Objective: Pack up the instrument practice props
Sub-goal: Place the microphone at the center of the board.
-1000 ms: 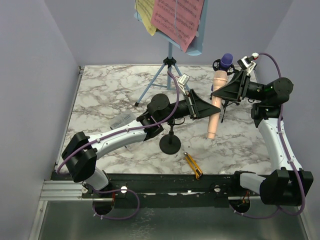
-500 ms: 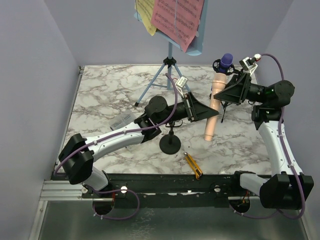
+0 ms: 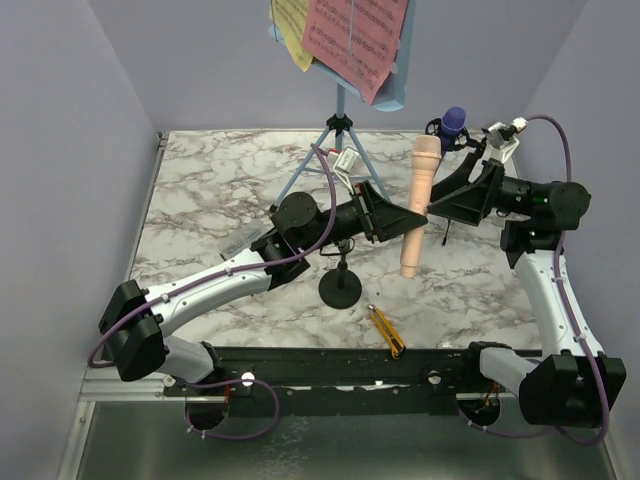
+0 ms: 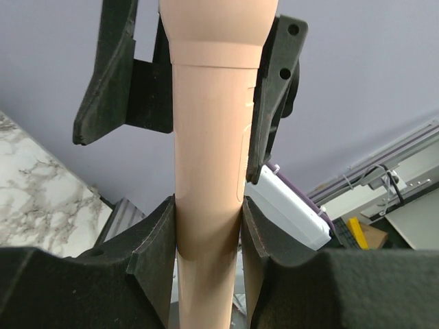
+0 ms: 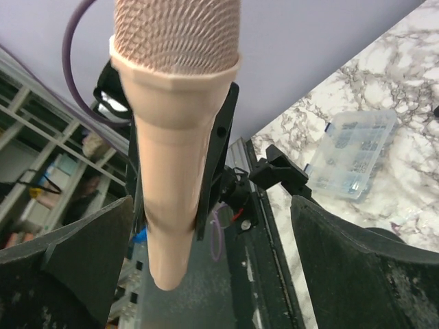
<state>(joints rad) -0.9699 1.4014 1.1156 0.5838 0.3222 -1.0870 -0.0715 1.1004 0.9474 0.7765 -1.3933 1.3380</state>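
My left gripper (image 3: 413,222) is shut on the body of the beige microphone (image 3: 419,200), which stands nearly upright above the table, mesh head up. In the left wrist view its pads (image 4: 159,240) press both sides of the beige microphone (image 4: 209,151). My right gripper (image 3: 433,205) is open just right of it; its fingers (image 5: 370,267) stand wide of the beige microphone (image 5: 175,137). The purple microphone (image 3: 455,120) sits in a black mount behind. An empty black mount (image 3: 340,288) stands mid-table. The light-blue music rack (image 3: 398,92) on tripod legs holds pink pages (image 3: 355,35) and yellow pages (image 3: 292,30).
A yellow-and-black utility knife (image 3: 386,331) lies near the front edge. A clear plastic box of small parts (image 3: 240,243) lies on the left, partly under my left arm, and the same clear plastic box (image 5: 353,154) shows in the right wrist view. Purple walls enclose the marble table (image 3: 200,190).
My right gripper has opened and let go of the beige microphone, drawing slightly toward the front. My left gripper, still gripping it, has raised it and turned it more upright.
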